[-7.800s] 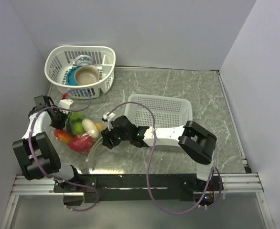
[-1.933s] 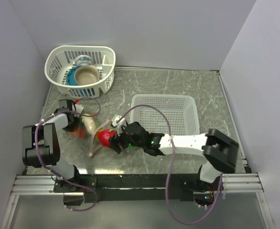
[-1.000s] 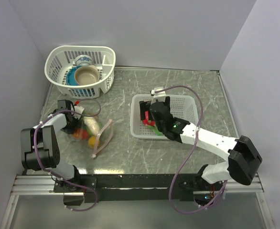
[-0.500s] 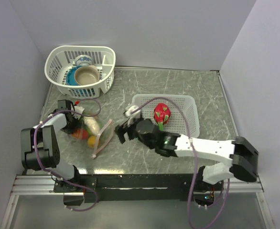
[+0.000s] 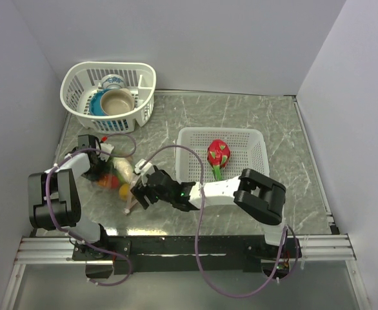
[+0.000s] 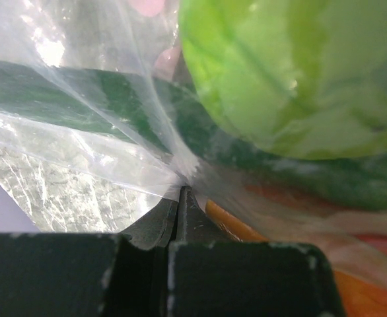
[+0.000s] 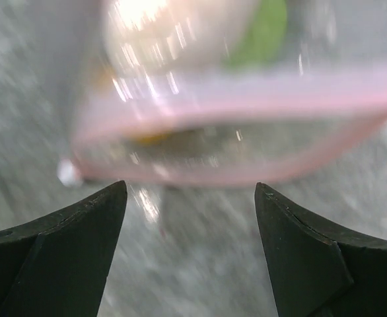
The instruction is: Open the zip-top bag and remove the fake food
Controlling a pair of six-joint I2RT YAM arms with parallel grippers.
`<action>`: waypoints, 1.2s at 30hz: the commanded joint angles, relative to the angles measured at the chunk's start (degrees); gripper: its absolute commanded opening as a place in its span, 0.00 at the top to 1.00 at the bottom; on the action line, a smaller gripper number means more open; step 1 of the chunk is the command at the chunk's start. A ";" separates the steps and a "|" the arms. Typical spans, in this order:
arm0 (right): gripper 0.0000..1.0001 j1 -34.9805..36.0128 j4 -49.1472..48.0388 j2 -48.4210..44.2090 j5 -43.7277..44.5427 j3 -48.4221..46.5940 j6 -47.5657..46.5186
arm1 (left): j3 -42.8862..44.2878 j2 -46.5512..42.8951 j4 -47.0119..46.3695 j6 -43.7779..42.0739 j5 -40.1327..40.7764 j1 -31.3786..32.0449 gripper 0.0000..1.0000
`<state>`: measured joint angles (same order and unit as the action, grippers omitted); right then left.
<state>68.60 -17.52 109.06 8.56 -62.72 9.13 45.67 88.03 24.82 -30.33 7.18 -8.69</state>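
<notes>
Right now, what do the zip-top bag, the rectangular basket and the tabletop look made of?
The zip-top bag: thin clear plastic film, glossy; it creases, glints, and the fake food shows through. The rectangular basket: white moulded plastic, by its even mesh and smooth rim. The tabletop: grey-green with white veins, stone-like; real marble or a printed surface, cannot tell.

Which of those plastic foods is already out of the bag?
The pink-red dragon fruit, lying alone in the rectangular white basket; the others sit inside the zip-top bag.
</notes>
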 commanded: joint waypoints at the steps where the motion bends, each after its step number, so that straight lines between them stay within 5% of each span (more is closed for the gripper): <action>1: 0.14 -0.04 -4.89 1.86 -1.00 -4.69 0.98 | 1.35 0.48 1.29 0.36 -0.41 -0.01 0.99; 6: 0.13 0.31 -5.42 5.02 -1.17 -7.76 0.81 | 0.48 0.91 0.32 -0.35 0.20 -0.10 0.99; 12: 0.00 0.40 -4.28 9.24 -4.14 -12.34 0.11 | 0.82 0.57 0.67 -0.52 0.38 -0.10 0.99; 18: 0.00 1.10 -6.90 10.56 -9.86 -13.04 -0.69 | 0.56 0.48 0.41 -0.70 0.91 -0.10 0.99; 34: 0.00 1.45 -6.03 20.50 -4.69 -22.01 0.63 | -1.02 -3.30 4.80 1.06 -1.20 -0.01 0.99; 36: 0.08 1.54 -7.70 20.06 -4.25 -20.70 0.98 | -1.81 -3.30 4.89 1.32 -1.64 -0.10 0.99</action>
<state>69.95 -21.45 128.77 2.17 -82.11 9.19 45.21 86.24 27.22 -30.28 7.68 -8.71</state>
